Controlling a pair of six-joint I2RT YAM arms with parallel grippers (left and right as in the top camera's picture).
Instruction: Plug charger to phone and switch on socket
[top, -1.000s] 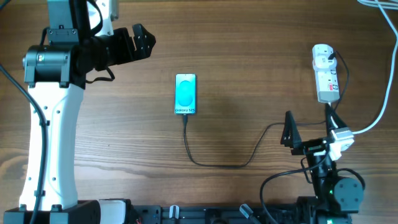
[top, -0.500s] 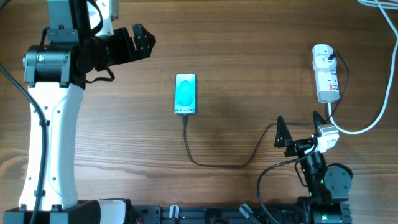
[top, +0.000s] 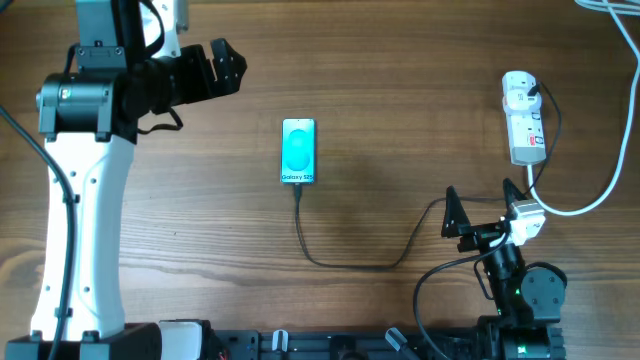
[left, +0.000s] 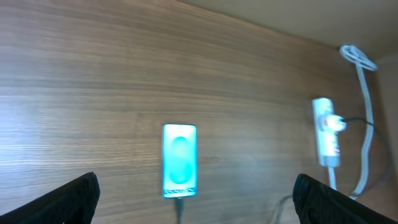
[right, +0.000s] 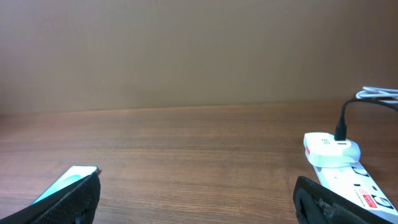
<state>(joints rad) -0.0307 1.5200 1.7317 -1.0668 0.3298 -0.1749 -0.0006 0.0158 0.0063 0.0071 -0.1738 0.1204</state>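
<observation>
The phone (top: 298, 151) lies flat mid-table with a turquoise screen; it also shows in the left wrist view (left: 180, 160) and at the edge of the right wrist view (right: 68, 177). The charger cable (top: 345, 262) runs from the phone's lower end in a curve right toward the socket (top: 524, 118), a white strip at the far right, also in the left wrist view (left: 326, 132) and the right wrist view (right: 342, 168). The connector sits at the phone's bottom edge. My left gripper (top: 222, 68) is open and empty, up left. My right gripper (top: 482, 212) is open and empty, below the socket.
A thick white power lead (top: 610, 190) loops from the socket's lower end up the right table edge. A white plug adapter (right: 331, 147) with a black lead sits in the socket's far end. My right arm's base (top: 525, 295) is at the front right.
My right gripper moved left and slightly down from a second ago, then held still. The left arm, phone and cable have not moved.
</observation>
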